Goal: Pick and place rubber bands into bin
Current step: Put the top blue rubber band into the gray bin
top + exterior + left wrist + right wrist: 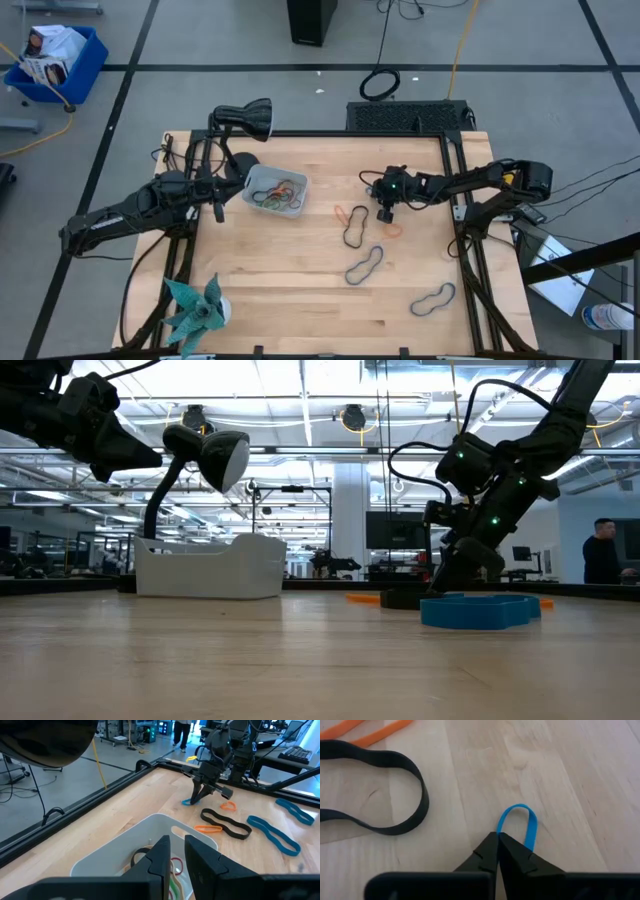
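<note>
The bin (pixel 275 192), a small pale tray at the table's far left, holds several rubber bands (pixel 172 867). More bands lie loose on the wood: a black one (pixel 356 232), orange ones (pixel 350 213), and longer blue ones (pixel 364 265) (pixel 433 298). My right gripper (pixel 498 836) is down at the table, just beyond the black band, shut on a small blue rubber band (pixel 520 817). My left gripper (pixel 176 852) hangs over the bin with a narrow gap between its fingers and nothing in it. My right gripper pinches the small blue band between its two fingertips, on one strand of the loop (pixel 500 829). The fingers come slanting down from the table's right side. The rest of the loop (pixel 526 815) lies flat on the wood beyond the fingertips.
A black desk lamp (pixel 250 115) leans over the far left corner near the bin. A teal paper plant (pixel 195 310) stands at the near left. Black rails (pixel 455 170) frame the table. A person (pixel 600 550) stands in the room behind.
</note>
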`<state>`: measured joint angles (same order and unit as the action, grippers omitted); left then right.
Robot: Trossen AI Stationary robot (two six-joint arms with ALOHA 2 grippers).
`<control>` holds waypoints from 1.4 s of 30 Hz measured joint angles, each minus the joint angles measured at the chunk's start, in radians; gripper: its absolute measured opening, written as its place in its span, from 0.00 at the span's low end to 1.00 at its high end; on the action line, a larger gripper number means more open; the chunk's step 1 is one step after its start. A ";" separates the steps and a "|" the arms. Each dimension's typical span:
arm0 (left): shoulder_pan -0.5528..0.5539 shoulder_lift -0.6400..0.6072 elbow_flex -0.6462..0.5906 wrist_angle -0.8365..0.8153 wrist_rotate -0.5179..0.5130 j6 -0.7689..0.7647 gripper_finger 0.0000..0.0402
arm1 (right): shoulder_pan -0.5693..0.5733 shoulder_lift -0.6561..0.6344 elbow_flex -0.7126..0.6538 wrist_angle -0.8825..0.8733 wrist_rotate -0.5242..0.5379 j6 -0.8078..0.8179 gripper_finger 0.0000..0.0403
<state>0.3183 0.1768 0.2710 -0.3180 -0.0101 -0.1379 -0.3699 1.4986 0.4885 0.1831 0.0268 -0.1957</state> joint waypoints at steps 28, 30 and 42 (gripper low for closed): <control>0.000 0.000 0.000 0.000 0.000 0.000 0.16 | 0.000 -0.428 -0.002 0.306 0.021 0.059 0.00; 0.000 0.000 0.000 0.000 0.000 0.004 0.16 | -0.001 -0.477 -0.002 0.356 0.000 0.052 0.00; 0.000 0.000 0.000 0.000 0.000 0.004 0.16 | -0.001 -0.506 0.092 0.482 -0.181 0.072 0.00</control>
<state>0.3180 0.1764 0.2710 -0.3179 -0.0101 -0.1340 -0.3710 0.9924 0.5806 0.6650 -0.1541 -0.1235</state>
